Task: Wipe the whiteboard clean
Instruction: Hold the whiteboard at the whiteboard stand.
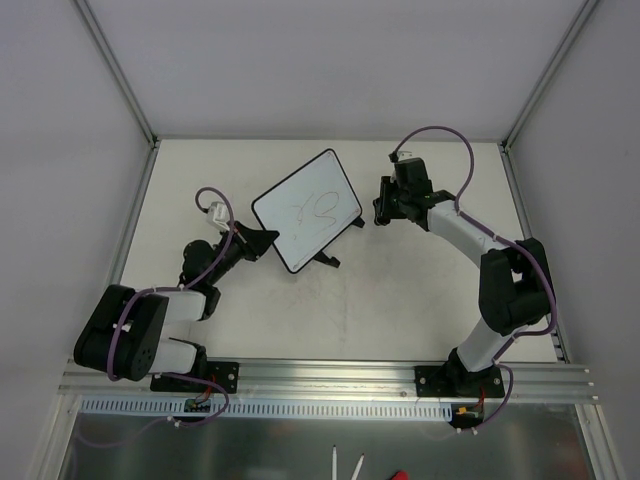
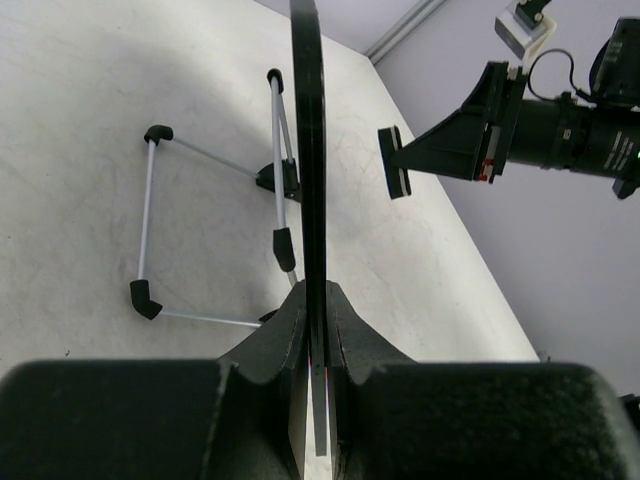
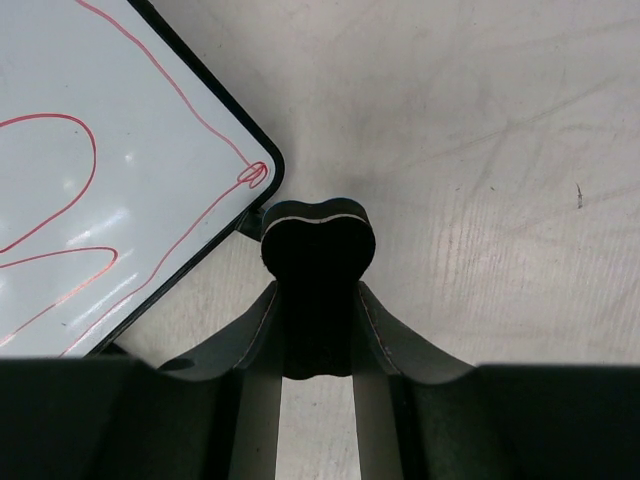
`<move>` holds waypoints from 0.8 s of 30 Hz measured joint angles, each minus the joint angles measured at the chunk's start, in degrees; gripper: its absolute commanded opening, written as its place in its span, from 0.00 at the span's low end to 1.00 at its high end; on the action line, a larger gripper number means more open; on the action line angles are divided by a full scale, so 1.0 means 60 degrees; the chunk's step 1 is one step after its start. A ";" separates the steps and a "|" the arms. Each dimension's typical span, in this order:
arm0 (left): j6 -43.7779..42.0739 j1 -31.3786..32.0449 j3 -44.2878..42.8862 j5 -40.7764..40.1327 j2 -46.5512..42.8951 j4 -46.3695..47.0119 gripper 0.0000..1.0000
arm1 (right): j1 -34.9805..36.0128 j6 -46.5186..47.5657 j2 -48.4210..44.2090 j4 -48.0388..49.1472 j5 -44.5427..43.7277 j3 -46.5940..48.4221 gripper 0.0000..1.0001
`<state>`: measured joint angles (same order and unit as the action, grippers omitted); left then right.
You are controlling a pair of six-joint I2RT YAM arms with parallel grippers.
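The whiteboard (image 1: 306, 211) is white with a thin black rim and red scribbles, tilted at the table's middle. My left gripper (image 1: 262, 240) is shut on its left edge; the left wrist view sees the board edge-on (image 2: 308, 150) between the jaws. My right gripper (image 1: 381, 212) is shut on the black bone-shaped eraser (image 3: 317, 250), just right of the board's right corner (image 3: 255, 172) and apart from it. The eraser also shows in the left wrist view (image 2: 396, 163).
A thin wire stand with black feet (image 2: 150, 215) lies under the board on the white table (image 1: 400, 300). A metal rail (image 1: 330, 375) runs along the near edge. Grey walls close in the back and sides.
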<state>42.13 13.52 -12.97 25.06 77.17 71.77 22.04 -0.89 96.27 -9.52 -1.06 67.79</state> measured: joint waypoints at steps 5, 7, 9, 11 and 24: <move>-0.0189 0.0408 0.0113 -0.0255 -0.0026 0.0066 0.00 | -0.0004 -0.0022 0.0160 0.0011 -0.0025 0.0018 0.00; -0.0251 0.0637 0.0149 -0.0372 -0.0026 0.0066 0.00 | -0.0004 -0.0018 0.0361 0.0044 -0.0073 0.0029 0.00; -0.0328 0.0849 0.0204 -0.0506 -0.0026 0.0073 0.00 | -0.0004 -0.0018 0.0641 0.0040 -0.0197 0.0029 0.00; -0.0419 0.1093 0.0288 -0.0619 -0.0026 0.0073 0.00 | -0.0007 -0.0018 0.0900 0.0040 -0.0295 0.0047 0.00; -0.0543 0.1508 0.0718 -0.0805 0.0153 0.0153 0.00 | -0.0011 -0.0146 0.1810 0.0168 -0.0645 0.0419 0.00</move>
<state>38.87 22.57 -8.67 20.23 78.08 72.69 21.98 -1.76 107.13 -8.51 -4.93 70.30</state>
